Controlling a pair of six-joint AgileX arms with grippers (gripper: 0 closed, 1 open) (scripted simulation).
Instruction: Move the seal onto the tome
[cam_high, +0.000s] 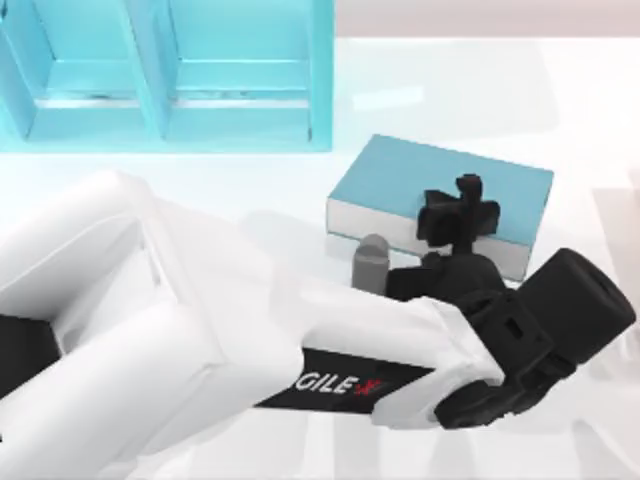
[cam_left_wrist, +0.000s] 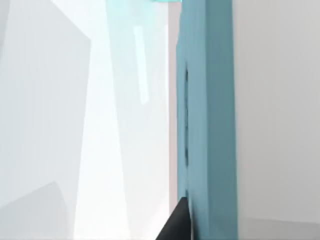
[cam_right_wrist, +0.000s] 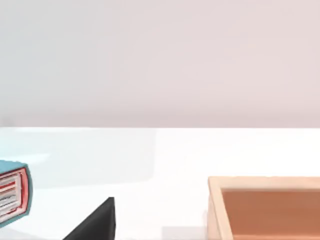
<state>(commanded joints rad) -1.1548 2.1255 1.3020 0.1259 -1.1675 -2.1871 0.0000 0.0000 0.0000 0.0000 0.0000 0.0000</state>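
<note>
The tome (cam_high: 400, 180), a thick teal-blue book with white page edges, lies right of the table's middle, turned a little askew. My left arm reaches across the table from the lower left, and its black gripper (cam_high: 462, 205) hangs over the right part of the tome's cover. The seal is hidden from me; no red knob shows around the gripper. In the left wrist view a teal-blue slab (cam_left_wrist: 207, 125) stands very close to the camera. My right arm is parked off to the right.
A large light-cyan shelf unit (cam_high: 165, 75) fills the far left of the table. A grey cylinder (cam_high: 372, 262) stands by the tome's near edge, beside my left arm. The right wrist view has a wooden box (cam_right_wrist: 265, 205) and a small teal object with red stripes (cam_right_wrist: 12, 192).
</note>
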